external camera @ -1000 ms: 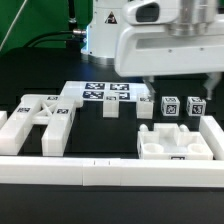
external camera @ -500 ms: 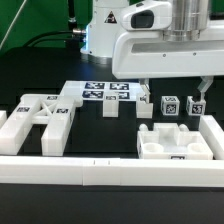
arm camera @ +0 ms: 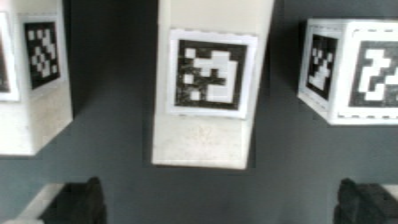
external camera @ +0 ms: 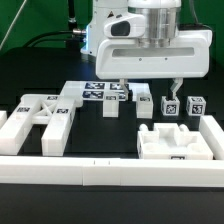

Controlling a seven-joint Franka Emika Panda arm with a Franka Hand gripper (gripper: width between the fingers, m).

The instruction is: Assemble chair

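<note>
The chair lies in white tagged parts. In the exterior view an X-braced side frame (external camera: 40, 115) lies at the left and the chunky seat block (external camera: 178, 142) at the front right. Small tagged pieces stand in a row behind it: one (external camera: 143, 97) under my gripper and two cubes (external camera: 170, 105) (external camera: 195, 104) to the exterior view's right. My gripper (external camera: 148, 90) hovers open and empty above that row. In the wrist view the gripper (arm camera: 221, 205) has its dark fingertips (arm camera: 71, 200) wide apart, with a tagged piece (arm camera: 210, 90) centred between them and further tagged pieces either side (arm camera: 32, 80) (arm camera: 356, 70).
The marker board (external camera: 100, 93) lies flat behind the side frame. A long low white rail (external camera: 110, 176) runs along the front edge. Another small white block (external camera: 112, 106) stands by the marker board.
My gripper has moved toward the exterior view's left, from above the two right cubes to above the piece left of them. It stays open. The parts have not moved.
</note>
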